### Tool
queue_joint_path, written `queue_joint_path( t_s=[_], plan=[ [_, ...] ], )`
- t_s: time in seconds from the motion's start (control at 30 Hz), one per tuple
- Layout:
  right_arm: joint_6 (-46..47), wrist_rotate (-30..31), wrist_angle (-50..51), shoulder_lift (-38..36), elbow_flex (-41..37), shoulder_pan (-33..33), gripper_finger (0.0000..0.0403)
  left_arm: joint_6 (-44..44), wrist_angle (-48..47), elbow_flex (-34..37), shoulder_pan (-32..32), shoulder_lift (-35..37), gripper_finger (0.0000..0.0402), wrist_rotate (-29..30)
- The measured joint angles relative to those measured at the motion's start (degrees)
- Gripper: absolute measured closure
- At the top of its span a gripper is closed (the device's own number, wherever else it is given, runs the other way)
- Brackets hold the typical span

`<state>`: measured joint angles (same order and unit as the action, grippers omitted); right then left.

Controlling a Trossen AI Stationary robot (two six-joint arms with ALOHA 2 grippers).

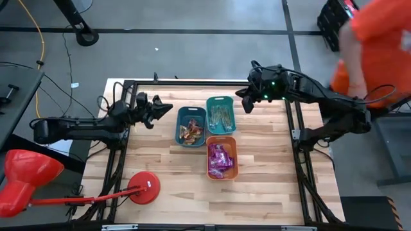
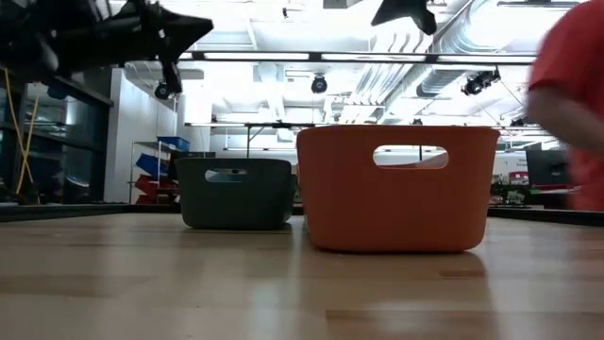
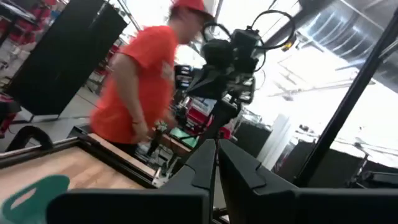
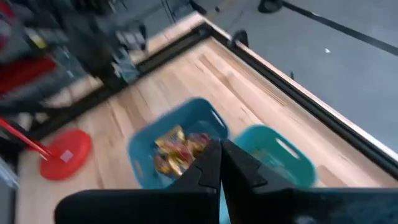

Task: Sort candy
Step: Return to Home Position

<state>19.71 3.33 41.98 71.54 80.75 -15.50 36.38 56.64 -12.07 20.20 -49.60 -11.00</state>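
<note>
Three bins stand mid-table. A dark teal bin (image 1: pixel 191 125) holds orange-brown-gold wrapped sweets (image 4: pixel 177 149). A lighter teal bin (image 1: pixel 221 114) holds thin pale green sticks. An orange bin (image 1: pixel 222 157) holds shiny purple packets (image 1: pixel 219 159). My left gripper (image 1: pixel 168 108) is shut and empty, raised left of the dark teal bin. My right gripper (image 1: pixel 244 102) is shut and empty, raised at the far right of the lighter teal bin. Its closed fingertips (image 4: pixel 219 149) point down toward the bins.
A red round-based stand (image 1: pixel 142 189) lies at the table's near left. A person in an orange shirt (image 1: pixel 379 45) stands beyond the table's far right corner. A black frame rims the table. Bare wood lies at the near side and left of the bins.
</note>
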Motion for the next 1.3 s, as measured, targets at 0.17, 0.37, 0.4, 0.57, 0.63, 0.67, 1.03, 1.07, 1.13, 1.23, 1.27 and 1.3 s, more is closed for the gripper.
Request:
queue_joint_path(
  t_s=[0.17,0.37,0.4,0.57,0.63,0.67,1.03,1.07,1.13,1.23,1.27,1.3],
  plan=[
    [5.00,0.29,-4.16,0.47,0.00,2.77,0.0402,2.84,7.57,6.72,-2.55,-0.34,0.0399,3.58],
    [10.25,3.99,-3.84,0.66,-0.07,6.55,0.0402,4.60,11.90,11.48,-5.21,-0.50,0.0401,6.31],
    [11.15,4.53,-3.51,0.69,-0.07,7.39,0.0402,4.10,10.08,11.45,-5.74,-0.60,0.0401,6.57],
    [14.86,8.59,-0.97,0.69,-0.07,12.35,0.0403,3.14,3.72,11.45,-7.25,-1.73,0.0401,8.06],
    [16.22,9.84,0.42,0.73,-0.07,14.05,0.0403,3.14,3.94,11.45,-7.25,-1.71,0.0401,7.93],
    [16.83,10.22,1.40,0.73,-0.07,14.88,0.0403,3.10,4.24,11.45,-7.25,-1.63,0.0401,7.90],
    [23.30,9.27,-30.36,-5.96,-28.65,19.09,0.0403,2.40,10.88,11.03,-7.10,-0.97,0.0401,7.84],
    [21.54,8.33,-35.43,-6.96,-31.49,18.21,0.0403,2.38,10.96,11.01,-7.10,-0.97,0.0401,7.82],
    [17.55,6.56,-43.59,-9.35,-36.49,15.78,0.0403,2.40,10.46,11.01,-7.10,-1.01,0.0401,7.81],
    [12.68,5.53,-50.66,-13.77,-43.04,11.92,0.0403,2.40,9.96,11.01,-7.10,-1.11,0.0401,7.77],
    [11.66,5.45,-52.50,-15.45,-45.24,10.74,0.0403,2.40,9.78,11.01,-7.10,-1.12,0.0401,7.74],
    [10.80,5.02,-54.13,-17.15,-47.43,9.64,0.0403,2.40,9.66,11.01,-7.10,-1.12,0.0401,7.73]
  ],
)
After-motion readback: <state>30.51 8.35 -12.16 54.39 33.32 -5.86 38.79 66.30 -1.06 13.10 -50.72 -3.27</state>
